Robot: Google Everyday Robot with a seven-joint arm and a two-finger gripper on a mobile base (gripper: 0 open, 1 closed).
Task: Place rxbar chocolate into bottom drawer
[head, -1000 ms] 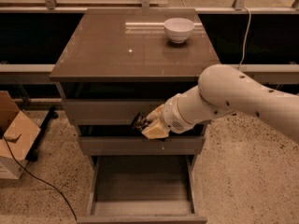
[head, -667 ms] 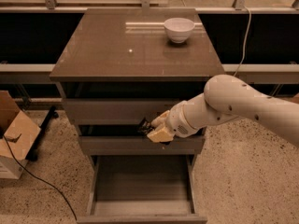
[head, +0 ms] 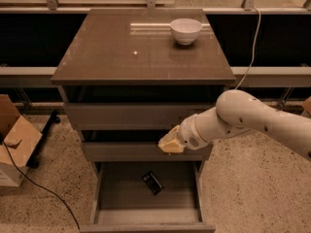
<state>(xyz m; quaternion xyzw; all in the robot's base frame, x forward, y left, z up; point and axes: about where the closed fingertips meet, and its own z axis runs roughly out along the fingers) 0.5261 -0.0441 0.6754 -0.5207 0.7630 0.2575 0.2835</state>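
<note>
One camera looks steeply down at the cabinet (head: 121, 57) from its front, fairly near; the gripper (head: 168, 144) hangs before its middle drawer (head: 121, 151).

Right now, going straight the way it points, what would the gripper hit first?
The gripper points left along the middle drawer front, above the open bottom drawer. It may graze that front; otherwise the way looks free. Depth is unclear.

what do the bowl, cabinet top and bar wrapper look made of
The bowl looks like glazed ceramic, white, glossy. The cabinet top: brown laminate or glass, mirroring light streaks. The rxbar chocolate in the bottom drawer: dark plastic film, seemingly. The gripper hangs above that drawer.
</note>
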